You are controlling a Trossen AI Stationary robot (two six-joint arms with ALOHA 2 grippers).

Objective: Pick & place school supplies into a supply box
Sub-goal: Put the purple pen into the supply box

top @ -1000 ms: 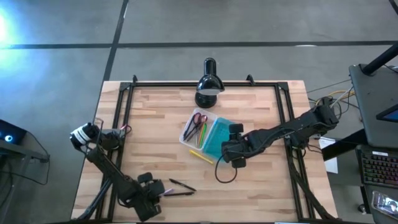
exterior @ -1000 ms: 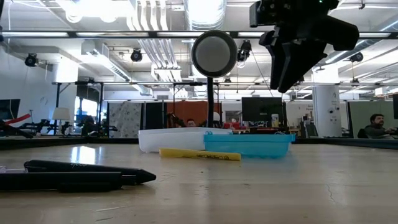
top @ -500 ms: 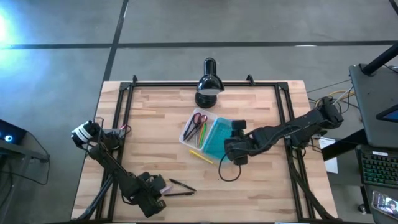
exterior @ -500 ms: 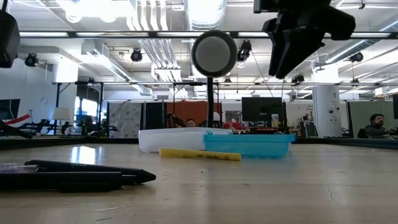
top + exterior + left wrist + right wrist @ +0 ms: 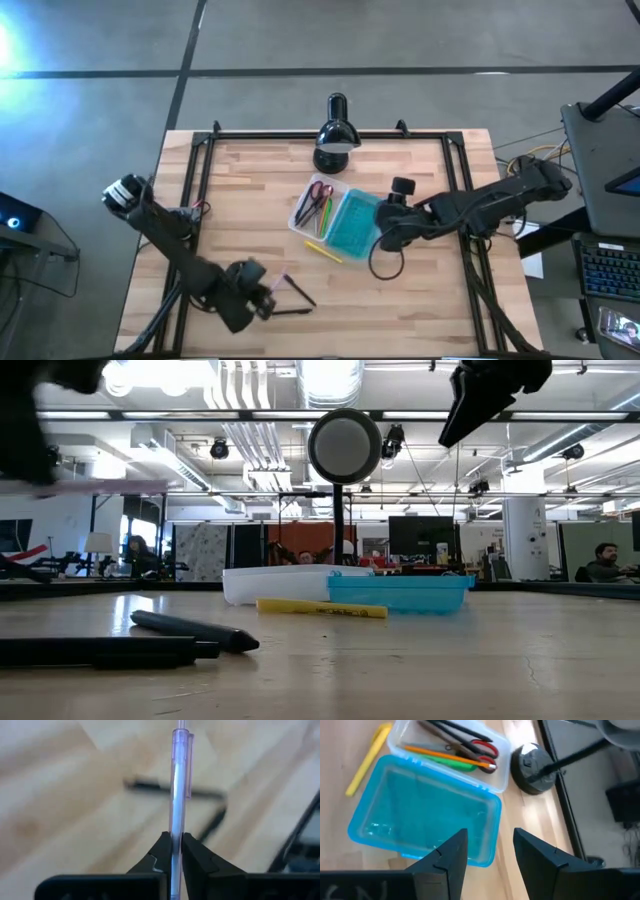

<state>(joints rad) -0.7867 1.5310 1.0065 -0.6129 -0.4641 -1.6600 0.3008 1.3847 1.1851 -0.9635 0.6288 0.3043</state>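
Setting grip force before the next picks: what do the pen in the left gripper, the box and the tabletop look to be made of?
Pen in the left gripper: seemingly clear lilac plastic, see-through barrel, glossy. Box: clear plastic tray showing its contents, translucent turquoise lid with a faint texture. Table: pale wood strips with visible grain, looks smooth.

I see the supply box [image 5: 338, 219] mid-table [image 5: 250, 190], lamp [image 5: 334, 140] behind it, one marker [image 5: 323, 250] just before it, two pens [image 5: 292, 302] near the front-left edge.
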